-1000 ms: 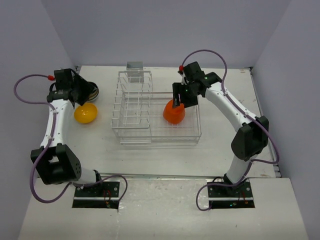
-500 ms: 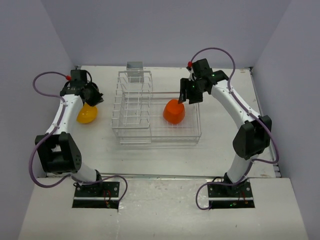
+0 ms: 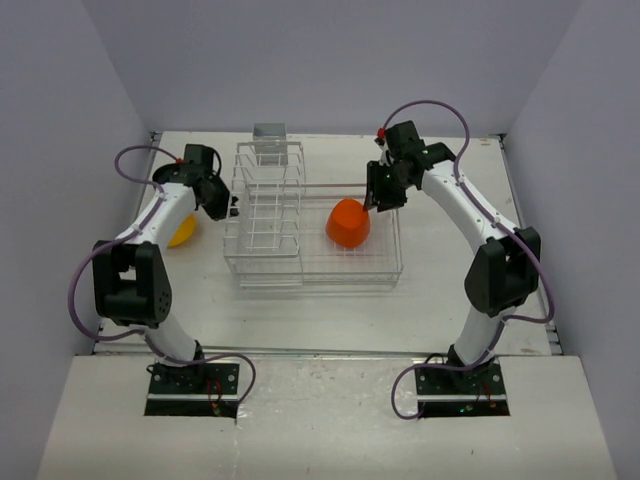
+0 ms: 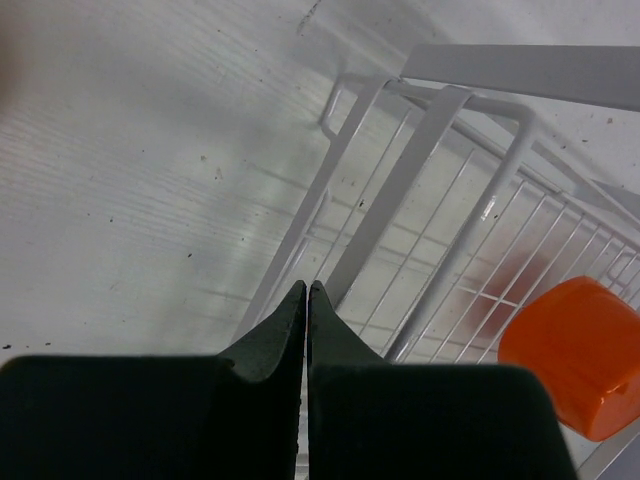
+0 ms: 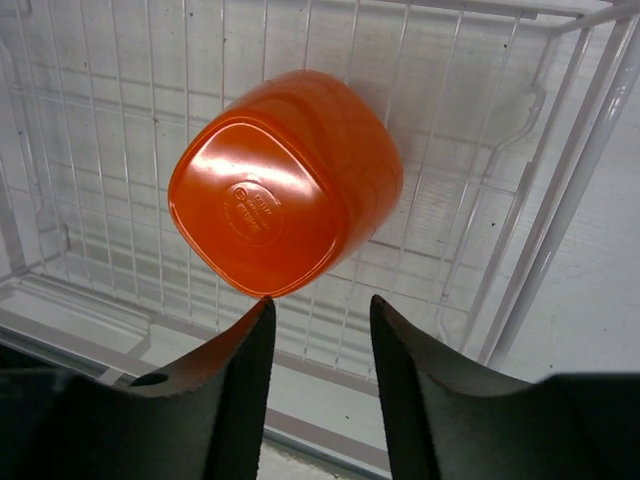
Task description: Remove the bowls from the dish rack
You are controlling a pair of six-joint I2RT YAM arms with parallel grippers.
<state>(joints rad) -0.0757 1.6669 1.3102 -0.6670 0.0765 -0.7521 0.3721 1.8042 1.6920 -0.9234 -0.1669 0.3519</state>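
The dish rack [image 3: 265, 262] stands mid-table, its tall slotted part on the left and its low basket [image 3: 385, 268] on the right. An orange-red bowl [image 3: 347, 224] lies upside down in the basket, also seen in the right wrist view [image 5: 285, 195] and the left wrist view [image 4: 575, 355]. My right gripper [image 3: 374, 198] hovers at the bowl's far right side, open [image 5: 320, 305], with nothing between its fingers. My left gripper [image 3: 226, 206] is shut and empty [image 4: 306, 290], close to the rack's left wall [image 4: 400, 190]. A yellow bowl [image 3: 181, 234] sits on the table, half hidden by the left arm.
A small grey box [image 3: 270, 131] stands at the rack's far end. The basket's white wire wall [image 5: 560, 230] rises just right of the right gripper. Walls enclose the table at the back and both sides.
The left arm swung from the yellow bowl rightward to the rack's left side, and its jaws shut. The right gripper drew back off the orange-red bowl, and its jaws narrowed.
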